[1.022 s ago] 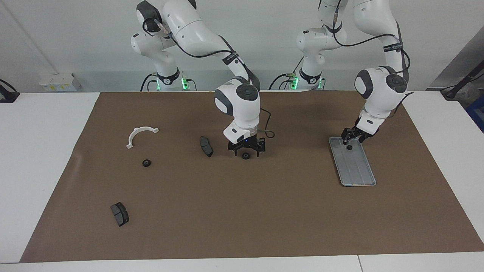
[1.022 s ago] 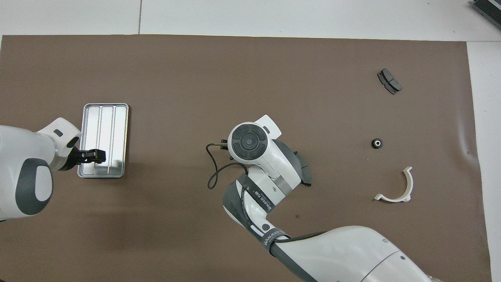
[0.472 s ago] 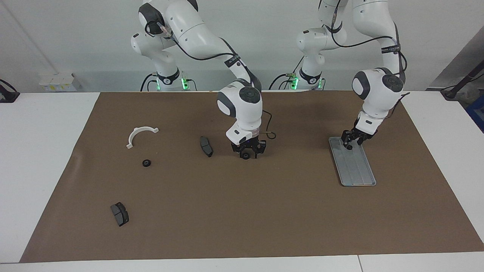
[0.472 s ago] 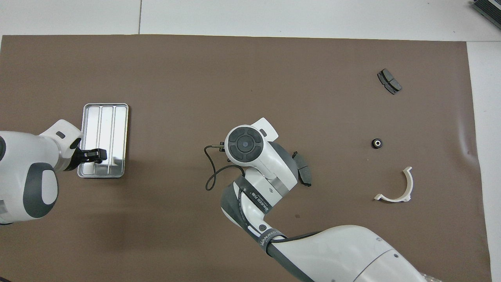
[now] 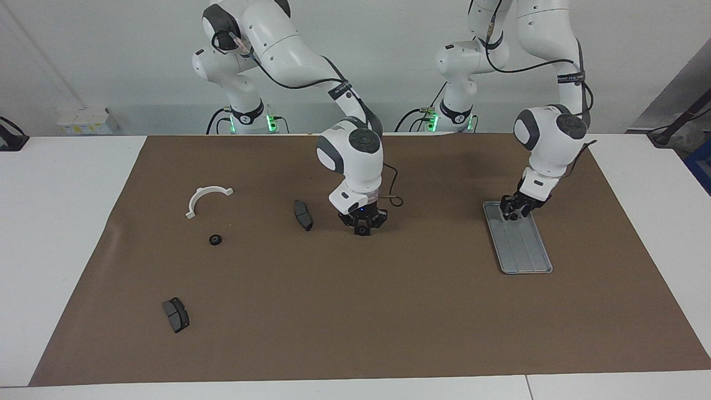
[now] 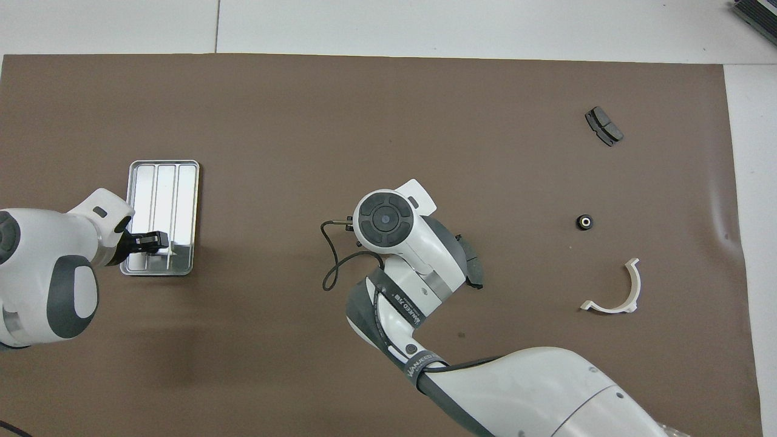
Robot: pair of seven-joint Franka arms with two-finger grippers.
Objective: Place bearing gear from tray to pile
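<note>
The silver grooved tray lies toward the left arm's end of the table. My left gripper is down at the tray's end nearer the robots, closing on a small black bearing gear that sits there. At mid-table my right gripper is down on the brown mat, shut on a second black bearing gear. In the overhead view its wrist hides that gear. The pile spreads toward the right arm's end: a white bracket and a black ring.
One dark brake pad lies close beside my right gripper, toward the right arm's end. Another brake pad lies farther from the robots than the bracket. A brown mat covers the table.
The right gripper has closed from open; the left is still closing. The right one drew in around the ring on the mat, the left one is drawing in around the ring in the tray. Neither gear has left its place.
</note>
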